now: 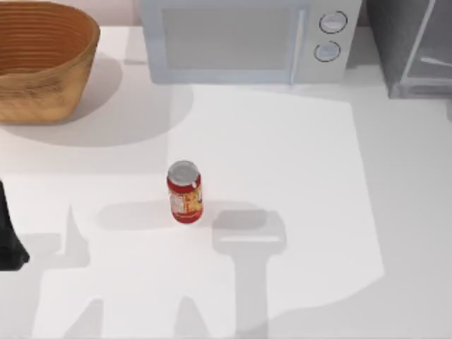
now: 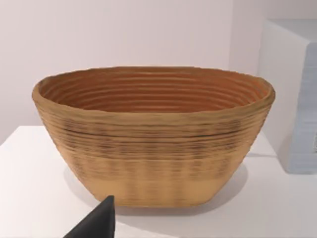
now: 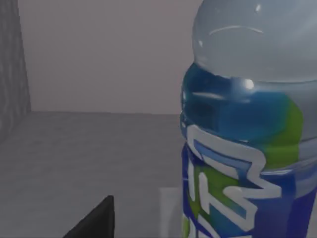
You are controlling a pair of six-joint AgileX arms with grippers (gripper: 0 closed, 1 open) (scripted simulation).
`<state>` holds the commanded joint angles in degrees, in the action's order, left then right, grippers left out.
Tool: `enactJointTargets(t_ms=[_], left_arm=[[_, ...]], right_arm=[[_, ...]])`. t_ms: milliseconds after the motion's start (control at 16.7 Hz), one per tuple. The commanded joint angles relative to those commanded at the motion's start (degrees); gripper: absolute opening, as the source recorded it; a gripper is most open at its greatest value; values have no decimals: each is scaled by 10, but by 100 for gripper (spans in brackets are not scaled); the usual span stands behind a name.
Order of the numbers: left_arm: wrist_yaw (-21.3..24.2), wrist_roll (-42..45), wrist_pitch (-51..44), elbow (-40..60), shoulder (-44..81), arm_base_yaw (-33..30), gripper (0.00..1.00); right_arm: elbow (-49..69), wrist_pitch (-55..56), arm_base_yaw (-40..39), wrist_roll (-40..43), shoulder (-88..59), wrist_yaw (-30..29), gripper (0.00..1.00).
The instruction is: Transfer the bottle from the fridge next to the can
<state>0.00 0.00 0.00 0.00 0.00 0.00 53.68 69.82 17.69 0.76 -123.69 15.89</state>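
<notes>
The red can [image 1: 185, 192] with a silver top stands upright near the middle of the table. At the back right corner is the grey fridge [image 1: 413, 49]. In the right wrist view the clear bottle [image 3: 247, 148] with its blue, green and white label stands upright and very close on the fridge's grey floor [image 3: 74, 158]. One dark fingertip [image 3: 99, 220] of my right gripper shows beside it, apart from the bottle. The gripper is open. My left arm [image 1: 8, 240] is parked at the table's left edge, open, and one fingertip [image 2: 96, 223] shows.
A woven basket [image 1: 42, 63] sits at the back left, also facing the left wrist camera as the basket [image 2: 153, 139]. A white microwave [image 1: 240, 39] with two round knobs stands at the back centre, between basket and fridge.
</notes>
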Motion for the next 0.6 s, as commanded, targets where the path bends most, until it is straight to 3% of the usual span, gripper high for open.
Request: enactJointTargets(t_ms=[600], left_arm=[[0,0,0,0,0,0,100]], right_arm=[[152,-74,-17,1,-75,-20,100]])
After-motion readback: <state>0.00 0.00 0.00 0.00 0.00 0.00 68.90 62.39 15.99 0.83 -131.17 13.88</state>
